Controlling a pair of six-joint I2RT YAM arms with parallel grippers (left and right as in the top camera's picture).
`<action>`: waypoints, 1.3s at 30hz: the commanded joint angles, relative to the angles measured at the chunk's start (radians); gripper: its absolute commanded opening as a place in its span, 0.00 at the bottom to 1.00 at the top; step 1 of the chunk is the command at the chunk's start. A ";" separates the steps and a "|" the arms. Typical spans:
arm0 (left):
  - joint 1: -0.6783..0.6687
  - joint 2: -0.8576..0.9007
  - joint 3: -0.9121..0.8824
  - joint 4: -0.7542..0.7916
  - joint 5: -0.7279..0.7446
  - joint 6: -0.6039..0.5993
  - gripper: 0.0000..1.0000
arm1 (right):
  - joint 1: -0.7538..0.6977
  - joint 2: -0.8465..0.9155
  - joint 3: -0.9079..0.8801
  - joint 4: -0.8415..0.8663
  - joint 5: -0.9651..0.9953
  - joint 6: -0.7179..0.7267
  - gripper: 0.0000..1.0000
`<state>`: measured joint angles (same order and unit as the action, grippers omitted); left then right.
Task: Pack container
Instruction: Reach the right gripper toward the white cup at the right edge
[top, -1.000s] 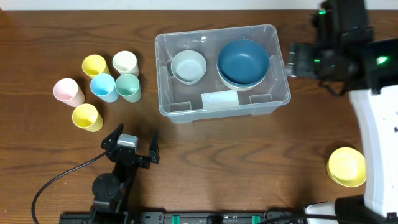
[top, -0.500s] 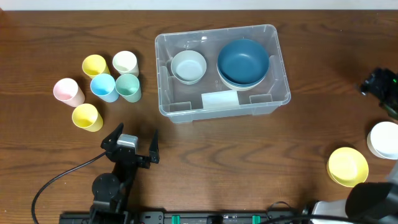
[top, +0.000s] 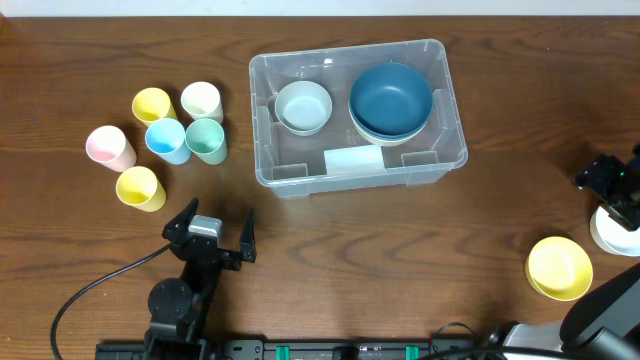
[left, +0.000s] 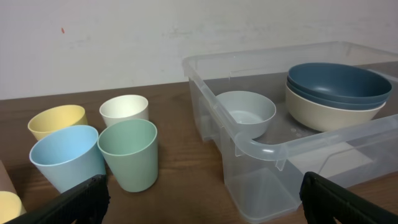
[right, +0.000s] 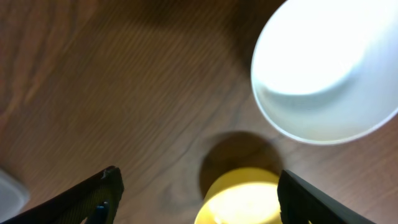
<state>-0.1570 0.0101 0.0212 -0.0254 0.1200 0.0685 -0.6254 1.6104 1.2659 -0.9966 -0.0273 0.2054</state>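
The container, a clear bin with a white label, stands at the table's middle back. It holds a small pale grey-blue bowl and a dark blue bowl nested in a cream bowl. It also shows in the left wrist view. My left gripper is open and empty, in front of the bin's left corner. My right gripper is open and empty at the far right edge, above a white bowl and a yellow bowl.
Several cups stand left of the bin: yellow, cream, blue, green, pink, yellow. The white bowl and yellow bowl sit at the right front.
My right arm has swung away from the container's right side to the far right edge, uncovering the white bowl. The left arm and the bin's contents have not moved.
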 joint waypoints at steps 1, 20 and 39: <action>0.006 -0.006 -0.017 -0.034 0.008 0.009 0.98 | -0.019 -0.004 -0.018 0.046 -0.014 -0.041 0.77; 0.006 -0.006 -0.017 -0.034 0.008 0.009 0.98 | -0.085 -0.004 -0.140 0.271 0.034 -0.103 0.73; 0.006 -0.006 -0.017 -0.034 0.008 0.009 0.98 | -0.146 -0.004 -0.373 0.515 -0.030 -0.029 0.41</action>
<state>-0.1570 0.0101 0.0212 -0.0254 0.1200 0.0685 -0.7647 1.6104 0.9150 -0.4946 -0.0502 0.1516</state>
